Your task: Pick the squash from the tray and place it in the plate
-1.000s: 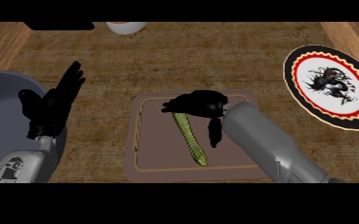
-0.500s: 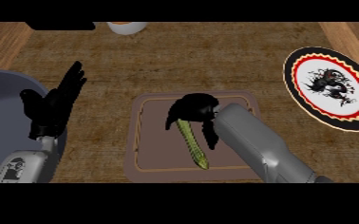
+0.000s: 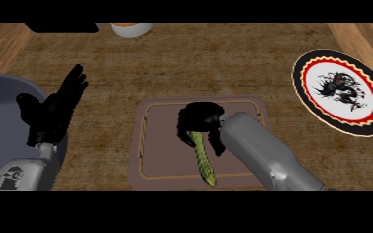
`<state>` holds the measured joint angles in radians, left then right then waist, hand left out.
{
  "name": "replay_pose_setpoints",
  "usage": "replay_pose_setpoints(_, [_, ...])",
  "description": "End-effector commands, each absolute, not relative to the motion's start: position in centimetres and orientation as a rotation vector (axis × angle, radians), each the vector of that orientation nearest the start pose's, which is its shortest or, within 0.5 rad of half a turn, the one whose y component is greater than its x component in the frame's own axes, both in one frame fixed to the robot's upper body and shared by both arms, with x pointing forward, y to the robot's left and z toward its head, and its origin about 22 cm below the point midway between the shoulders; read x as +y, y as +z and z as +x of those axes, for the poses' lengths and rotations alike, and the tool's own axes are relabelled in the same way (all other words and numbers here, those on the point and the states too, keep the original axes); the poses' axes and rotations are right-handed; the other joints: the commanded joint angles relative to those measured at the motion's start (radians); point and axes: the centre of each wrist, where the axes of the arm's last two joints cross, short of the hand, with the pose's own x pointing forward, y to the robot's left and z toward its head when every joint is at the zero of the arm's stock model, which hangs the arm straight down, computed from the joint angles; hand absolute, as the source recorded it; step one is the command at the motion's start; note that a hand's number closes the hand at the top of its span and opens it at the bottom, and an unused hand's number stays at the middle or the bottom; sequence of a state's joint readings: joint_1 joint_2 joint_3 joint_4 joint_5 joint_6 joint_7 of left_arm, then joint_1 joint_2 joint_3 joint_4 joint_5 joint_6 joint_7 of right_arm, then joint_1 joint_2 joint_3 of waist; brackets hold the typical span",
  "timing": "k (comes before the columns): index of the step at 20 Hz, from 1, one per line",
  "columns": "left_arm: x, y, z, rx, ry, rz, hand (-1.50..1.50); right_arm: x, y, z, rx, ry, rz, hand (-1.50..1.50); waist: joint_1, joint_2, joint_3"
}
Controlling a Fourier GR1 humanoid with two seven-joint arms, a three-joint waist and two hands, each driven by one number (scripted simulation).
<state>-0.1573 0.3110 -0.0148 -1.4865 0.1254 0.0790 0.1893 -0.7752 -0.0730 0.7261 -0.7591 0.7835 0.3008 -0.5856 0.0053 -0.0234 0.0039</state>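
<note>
Squash (image 3: pixel 205 160), long, thin and green, is what we see near the middle, on a brown tray (image 3: pixel 164 148) with rounded corners and a thin pale line inside its rim. It runs from the tray's centre down towards the tray's near edge, slightly slanted, with its lower tip close to that edge. Its upper end is hidden under the robot's right hand (image 3: pixel 200 123), whose black fingers are curled round it and gripping it; the grey right forearm comes in from the lower right and crosses the tray's right side. We cannot tell whether the squash rests on the tray or is raised a little above it. At the left edge we see the left hand (image 3: pixel 51 113), resting open, fingers straight and pointing up, holding nothing and well apart from the tray. Far to the right, well apart from the tray, lies a round plate (image 3: pixel 306 74) with a dark patterned rim, a red ring and a white centre bearing a black design. All of this sits on a brown wood-grained surface (image 3: pixel 218 64). At the top edge a white cup (image 3: pixel 131 28) is partly in view.
</note>
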Motion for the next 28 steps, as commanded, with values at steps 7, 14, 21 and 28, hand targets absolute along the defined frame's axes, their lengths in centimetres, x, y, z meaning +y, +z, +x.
replay_pose_setpoints(7, [29.7,3.0,27.3,-1.4,-0.04,0.216,0.0,-16.0,-0.5,37.9,-1.373,1.387,-0.39,1.5,-0.067,0.016,-0.004])
replay_pose_setpoints(14, [30.3,2.9,26.9,-1.376,-0.031,0.236,0.0,-18.1,5.5,40.0,-1.554,0.865,-0.939,1.5,-0.078,0.003,-0.005])
replay_pose_setpoints(21, [28.1,1.8,26.6,-1.401,-0.048,0.193,0.0,-19.2,7.8,39.5,-1.538,0.531,-1.296,1.5,-0.042,0.014,-0.005])
replay_pose_setpoints(28, [28.8,1.2,27.0,-1.399,-0.058,0.18,0.0,-25.2,9.2,36.6,-1.445,0.301,-1.283,1.5,-0.03,0.019,-0.005])
